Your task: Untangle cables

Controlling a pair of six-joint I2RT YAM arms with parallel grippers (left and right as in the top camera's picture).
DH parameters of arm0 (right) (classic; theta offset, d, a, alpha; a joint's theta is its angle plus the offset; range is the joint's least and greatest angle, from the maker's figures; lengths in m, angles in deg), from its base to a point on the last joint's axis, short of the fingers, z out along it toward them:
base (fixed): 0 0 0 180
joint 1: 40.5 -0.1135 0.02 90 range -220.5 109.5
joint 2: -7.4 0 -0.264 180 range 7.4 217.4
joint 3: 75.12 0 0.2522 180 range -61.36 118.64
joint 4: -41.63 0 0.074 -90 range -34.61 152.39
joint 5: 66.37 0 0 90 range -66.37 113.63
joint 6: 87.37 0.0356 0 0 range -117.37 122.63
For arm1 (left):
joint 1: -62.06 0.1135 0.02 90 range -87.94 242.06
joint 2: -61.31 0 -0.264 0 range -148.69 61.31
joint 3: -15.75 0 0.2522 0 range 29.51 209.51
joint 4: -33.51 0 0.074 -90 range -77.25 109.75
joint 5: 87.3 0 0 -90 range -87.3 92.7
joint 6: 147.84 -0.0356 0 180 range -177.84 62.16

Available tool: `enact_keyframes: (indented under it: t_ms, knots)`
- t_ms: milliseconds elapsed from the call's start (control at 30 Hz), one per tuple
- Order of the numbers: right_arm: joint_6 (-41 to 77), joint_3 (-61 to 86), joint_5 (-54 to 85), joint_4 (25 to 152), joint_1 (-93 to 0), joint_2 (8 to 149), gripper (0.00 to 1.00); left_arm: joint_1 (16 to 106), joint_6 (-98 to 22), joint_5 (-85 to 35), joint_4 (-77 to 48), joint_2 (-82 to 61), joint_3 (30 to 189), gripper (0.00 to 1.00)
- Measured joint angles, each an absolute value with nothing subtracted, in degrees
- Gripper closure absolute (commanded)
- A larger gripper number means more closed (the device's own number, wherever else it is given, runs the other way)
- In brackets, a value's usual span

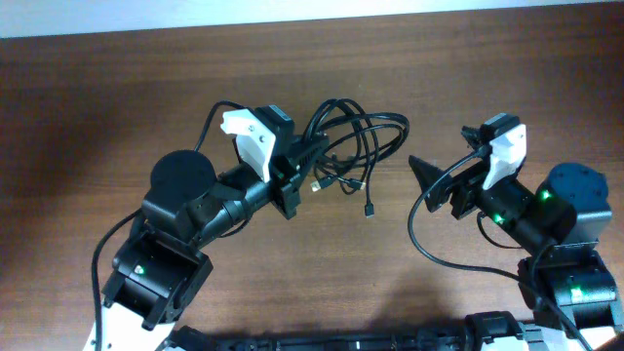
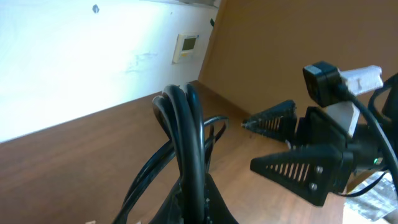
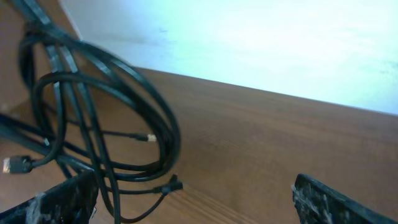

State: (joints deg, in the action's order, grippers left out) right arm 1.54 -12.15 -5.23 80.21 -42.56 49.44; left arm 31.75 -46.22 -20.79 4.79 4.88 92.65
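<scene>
**Overhead view.** Your left tool (image 1: 304, 161) is clenched on the cables (image 1: 363, 132), gripping the bundle where several black strands run together. From that grip the loops fan out toward the middle of the counter (image 1: 117, 88), and small plug ends (image 1: 370, 209) trail beneath them. Your right tool (image 1: 432, 185) is released, its fingers spread wide, near the loops but apart from them.

Cables (image 1: 331, 125) hang above centre of table (image 1: 117, 78), between both grippers. Left gripper (image 1: 300, 161) sits at the bundle's left edge (strands pass between its fingers). Right gripper (image 1: 421, 183) stands apart, rightward.
</scene>
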Motion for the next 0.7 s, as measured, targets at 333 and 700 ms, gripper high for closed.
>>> enact_keyframes:
  t_ms: [333,700]
  knots:
    - [-4.9,-12.2,-8.2,77.5,-42.6,49.8,0.01,31.6,-40.9,-24.4,5.2,4.5,92.6,1.00]
    - [-6.3,-12.2,-9.2,77.2,-42.6,51.7,0.02,26.2,-38.5,-25.4,7.4,1.8,92.6,1.00]
